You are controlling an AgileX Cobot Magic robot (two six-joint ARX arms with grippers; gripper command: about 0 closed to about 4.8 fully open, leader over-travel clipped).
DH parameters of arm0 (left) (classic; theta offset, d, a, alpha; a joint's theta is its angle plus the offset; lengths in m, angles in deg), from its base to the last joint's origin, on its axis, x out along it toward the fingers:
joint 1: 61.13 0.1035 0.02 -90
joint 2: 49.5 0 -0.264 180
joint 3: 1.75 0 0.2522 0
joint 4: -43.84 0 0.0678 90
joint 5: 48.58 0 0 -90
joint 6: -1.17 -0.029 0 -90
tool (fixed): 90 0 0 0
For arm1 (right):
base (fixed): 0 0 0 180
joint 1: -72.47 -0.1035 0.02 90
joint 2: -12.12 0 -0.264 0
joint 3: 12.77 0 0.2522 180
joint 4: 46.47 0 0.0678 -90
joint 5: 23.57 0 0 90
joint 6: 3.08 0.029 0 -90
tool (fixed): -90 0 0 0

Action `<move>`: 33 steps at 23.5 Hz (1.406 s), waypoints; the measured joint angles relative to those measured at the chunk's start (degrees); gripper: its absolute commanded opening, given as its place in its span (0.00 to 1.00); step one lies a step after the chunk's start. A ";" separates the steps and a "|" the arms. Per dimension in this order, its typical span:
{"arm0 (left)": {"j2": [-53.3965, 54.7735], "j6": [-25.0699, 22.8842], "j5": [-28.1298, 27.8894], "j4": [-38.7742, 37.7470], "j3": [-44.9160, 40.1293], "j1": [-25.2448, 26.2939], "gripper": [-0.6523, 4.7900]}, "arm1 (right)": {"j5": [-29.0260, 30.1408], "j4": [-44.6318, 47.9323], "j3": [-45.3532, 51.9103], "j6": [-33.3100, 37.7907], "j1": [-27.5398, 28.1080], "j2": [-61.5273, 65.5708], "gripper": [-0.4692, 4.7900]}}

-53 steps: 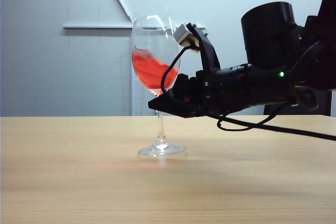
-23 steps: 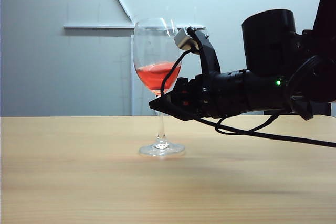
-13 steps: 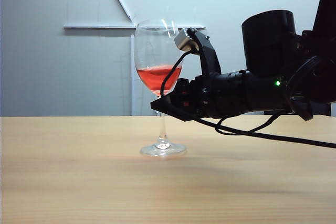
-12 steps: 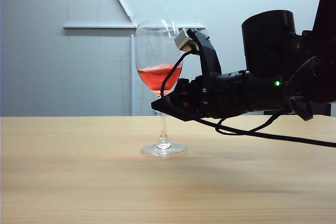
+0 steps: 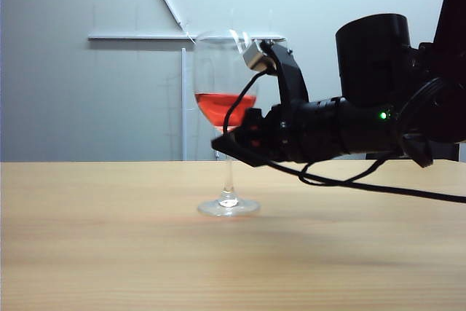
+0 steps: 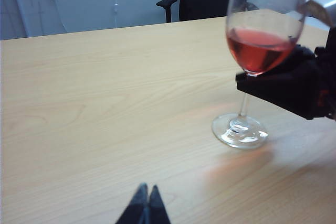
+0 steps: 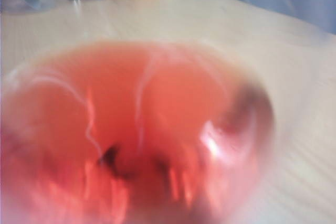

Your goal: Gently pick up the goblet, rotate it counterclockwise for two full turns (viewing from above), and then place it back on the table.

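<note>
I'm seeing one goblet (image 5: pixel 225 118) standing on the table (image 5: pixel 109 253) — right gripper (image 5: pixel 222 143) at its stem, grip unclear; left gripper (image 6: pixel 144 208) hanging clenched.

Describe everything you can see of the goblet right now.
The goblet is clear glass: rounded bowl, thin long stem, round flat foot. Red liquid fills the bowl's lower part, its surface level. It stands upright with its foot on the light wood table. The right pincer sits at the stem just under the bowl; whether it grips cannot be told. The left pincer is shut, apart from the glass. The right wrist view shows it only as a red blur.
</note>
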 measured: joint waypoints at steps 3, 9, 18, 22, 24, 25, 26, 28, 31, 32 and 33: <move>0.00 0.00 0.00 0.00 0.00 0.00 0.11 | -1.07 0.57 -0.09 0.00 -0.02 -0.15 0.35; 0.00 0.00 -0.02 0.00 0.00 0.00 0.11 | -1.86 0.68 -0.07 0.02 -0.02 -0.09 0.40; 0.00 0.00 0.00 0.00 0.00 0.00 0.11 | -1.86 1.07 1.44 0.02 0.02 -0.17 0.56; 0.02 0.00 0.00 -0.02 0.00 0.02 0.11 | -2.12 1.53 2.84 0.00 0.02 -1.14 0.74; 0.02 0.00 0.00 -0.02 0.00 0.02 0.11 | -3.82 1.53 3.26 0.04 0.07 -1.88 0.75; 0.02 0.02 0.00 -0.02 0.00 0.02 0.11 | -4.83 1.44 3.78 0.11 0.15 -2.54 0.75; 0.02 0.02 -0.02 -0.02 0.00 0.02 0.11 | -5.38 1.42 4.26 0.09 0.35 -2.95 0.75; 0.02 0.00 0.00 0.00 0.00 0.04 0.11 | -5.77 1.05 5.53 0.04 0.59 -4.07 0.75; 0.02 0.00 -0.02 0.00 0.00 0.22 0.11 | -5.90 0.07 8.48 0.09 1.20 -6.86 0.75; 0.02 0.00 0.00 0.00 0.00 0.37 0.11 | -5.95 0.11 9.29 0.07 1.25 -7.50 0.75; 0.02 0.00 0.07 0.00 0.00 0.74 0.11 | -5.90 0.09 10.19 0.07 1.38 -8.09 0.75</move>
